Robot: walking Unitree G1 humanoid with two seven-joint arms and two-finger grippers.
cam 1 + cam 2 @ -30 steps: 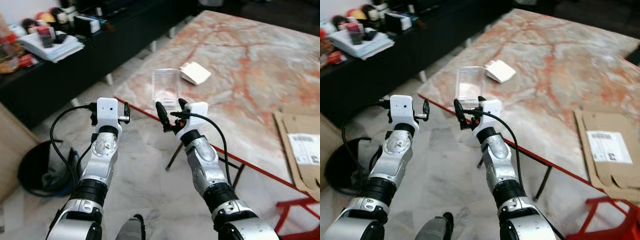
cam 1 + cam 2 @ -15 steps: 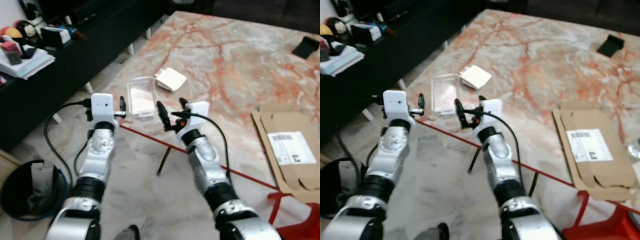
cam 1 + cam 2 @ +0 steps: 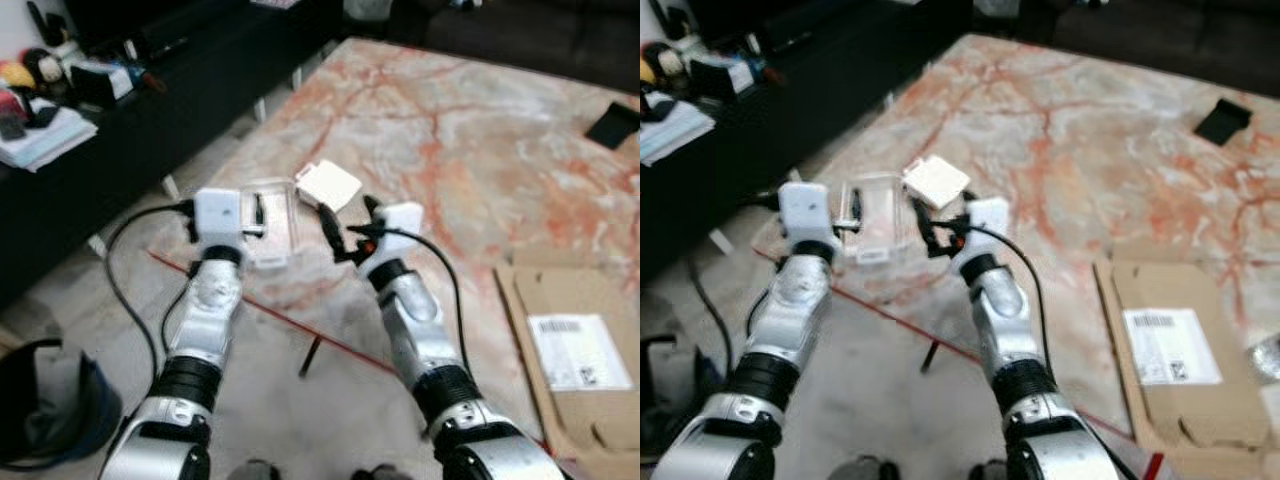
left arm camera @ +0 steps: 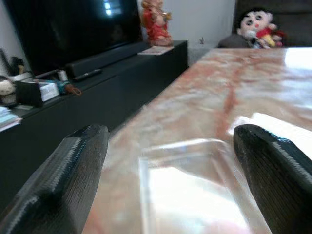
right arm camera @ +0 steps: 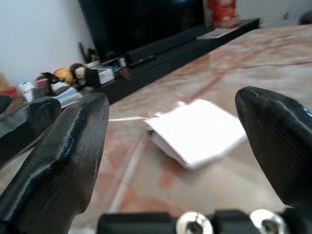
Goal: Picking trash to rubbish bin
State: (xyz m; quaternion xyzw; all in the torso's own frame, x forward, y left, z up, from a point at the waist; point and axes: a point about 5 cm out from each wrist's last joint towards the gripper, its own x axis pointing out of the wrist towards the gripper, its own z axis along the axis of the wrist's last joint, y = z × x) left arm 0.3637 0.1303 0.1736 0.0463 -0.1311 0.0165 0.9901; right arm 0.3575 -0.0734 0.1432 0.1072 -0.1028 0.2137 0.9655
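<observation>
Both tools hang open above the near corner of the marble bench [image 3: 520, 150]: left tool [image 3: 258, 212] over the clear plastic container [image 3: 270, 222]. Right tool [image 3: 347, 228] faces the white folded packet [image 3: 328, 184] just ahead, so each arm looks nearest its own piece.

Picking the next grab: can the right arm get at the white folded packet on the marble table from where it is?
Probably yes. The right gripper sits just short of the white packet, jaws open, with bare table between them.

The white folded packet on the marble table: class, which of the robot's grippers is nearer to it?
Right. The right gripper hovers open just short of the white packet; the left gripper sits farther aside, over the clear plastic container.
</observation>
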